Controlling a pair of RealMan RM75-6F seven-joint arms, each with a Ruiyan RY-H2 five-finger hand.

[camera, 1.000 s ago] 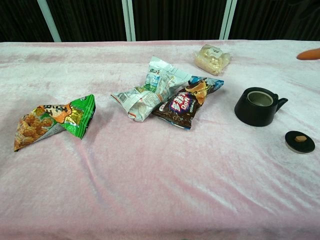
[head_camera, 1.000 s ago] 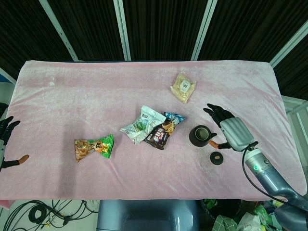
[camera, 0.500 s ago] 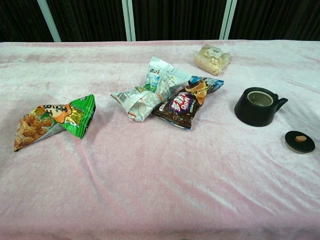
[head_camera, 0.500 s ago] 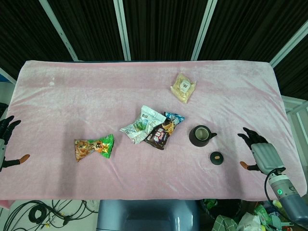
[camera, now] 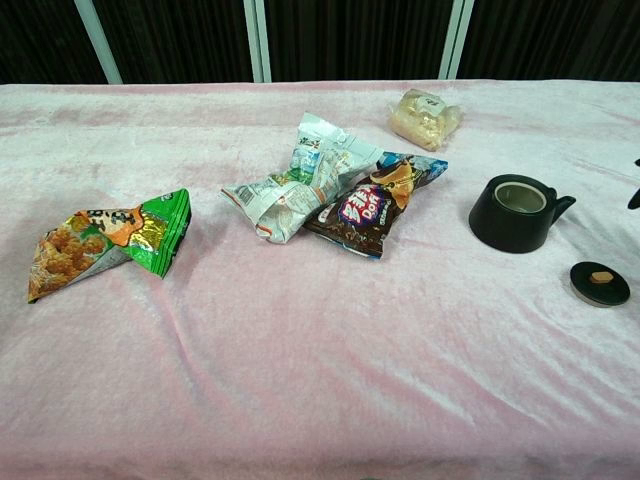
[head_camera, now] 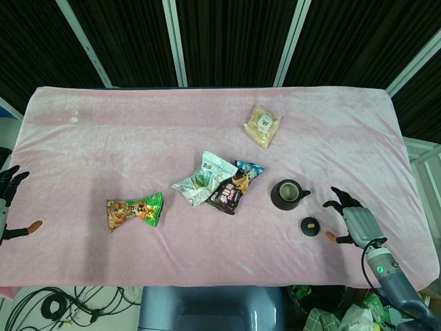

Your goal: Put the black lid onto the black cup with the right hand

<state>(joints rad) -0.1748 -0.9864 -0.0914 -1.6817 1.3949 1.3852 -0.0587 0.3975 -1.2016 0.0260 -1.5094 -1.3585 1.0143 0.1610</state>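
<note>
The black cup (head_camera: pixel 286 194) (camera: pixel 515 213) stands open on the pink cloth, its short spout pointing right. The black lid (head_camera: pixel 311 226) (camera: pixel 600 283), with a tan knob on top, lies flat on the cloth just in front and to the right of the cup. My right hand (head_camera: pixel 351 221) hovers to the right of the lid, fingers spread, holding nothing; only dark fingertips (camera: pixel 634 195) show at the chest view's right edge. My left hand (head_camera: pixel 8 200) is at the far left table edge, fingers apart, empty.
Snack bags lie about: a green one (head_camera: pixel 134 210) at the left, a white one (head_camera: pixel 203 179) and a dark one (head_camera: pixel 234 187) together left of the cup, a pale packet (head_camera: pixel 262 125) further back. The pink cloth (head_camera: pixel 207 258) covers the table.
My right hand pulled back from beside the cup to the table's right edge, then came back leftwards toward the lid. Cup, lid and left hand stayed put.
</note>
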